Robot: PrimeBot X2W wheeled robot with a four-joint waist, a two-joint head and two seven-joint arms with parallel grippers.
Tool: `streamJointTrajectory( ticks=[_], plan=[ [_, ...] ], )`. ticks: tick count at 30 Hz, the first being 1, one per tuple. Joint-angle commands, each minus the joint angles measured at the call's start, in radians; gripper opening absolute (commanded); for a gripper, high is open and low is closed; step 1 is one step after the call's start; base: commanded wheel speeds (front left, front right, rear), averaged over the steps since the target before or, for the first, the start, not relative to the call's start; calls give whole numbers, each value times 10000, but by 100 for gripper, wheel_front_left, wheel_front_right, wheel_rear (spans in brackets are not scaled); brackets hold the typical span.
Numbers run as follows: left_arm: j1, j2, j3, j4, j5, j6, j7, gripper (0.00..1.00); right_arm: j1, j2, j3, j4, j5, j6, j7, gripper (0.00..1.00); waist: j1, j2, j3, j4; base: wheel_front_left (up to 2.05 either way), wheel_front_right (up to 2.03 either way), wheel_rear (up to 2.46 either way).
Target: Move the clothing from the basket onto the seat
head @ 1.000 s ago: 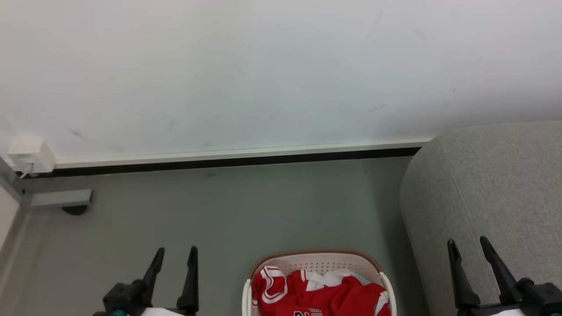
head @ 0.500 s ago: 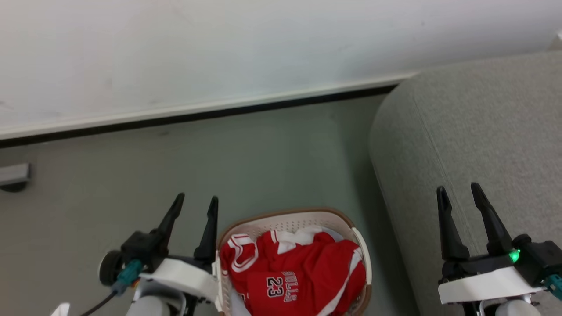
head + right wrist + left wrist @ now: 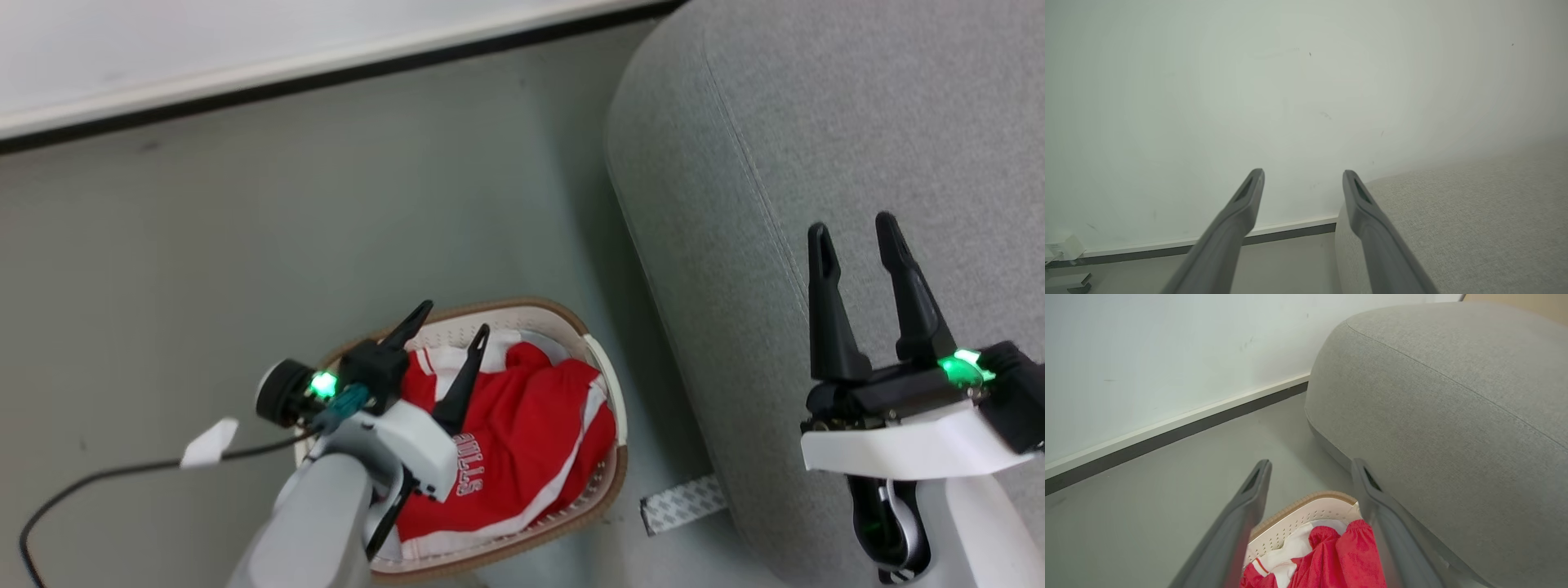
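1. Since a moment ago, the left gripper (image 3: 457, 317) has swung from beside the basket (image 3: 600, 359) to over it. Its two fingers are spread wide and hold nothing, with the tips above the clothing (image 3: 531, 408).
2. One grey floor (image 3: 245, 229) runs back to one white wall (image 3: 163, 49).
3. One seat (image 3: 816, 122), light grey with seams, stands just right of the basket.
4. One basket, oval and cream with a brown rim, sits on the floor.
5. Clothing lies heaped in the basket: red cloth with white trim and lettering, plus white cloth at the far end. How many garments there are, I cannot tell.
6. The right gripper (image 3: 851, 223) hangs over the seat, its two fingers apart and empty.
7. One black cable (image 3: 82, 482) runs from the left gripper, and one patterned strip (image 3: 682, 500) lies on the floor.
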Motion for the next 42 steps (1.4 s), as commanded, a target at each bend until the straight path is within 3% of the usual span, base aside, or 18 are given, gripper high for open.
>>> streamJointTrajectory(
  ticks=[1,12,20,34,42],
  plan=[
    [-476,84,-214,374,163,-12,115,100,-318,20,58,-123,197,4,4,100,-2,-1,704,-510,0,0,0],
    [-2507,330,-1825,2401,507,-6,1398,100,-1672,20,362,-800,832,4,4,100,-2,-1,2473,-1176,0,0,0],
    [-3348,906,-2548,3191,701,-8,2320,100,-2364,23,591,-1331,1282,4,4,100,-2,-1,3466,-1623,0,0,0],
    [-4324,1979,-3599,3474,270,-7,3712,100,-2798,24,804,-1730,2088,4,4,100,-2,-1,4447,-2171,0,0,0],
    [-4533,2222,-4257,3513,87,-7,4431,100,-2802,23,721,-1832,2214,4,4,100,-2,-1,4765,-2189,0,0,0]
  ],
)
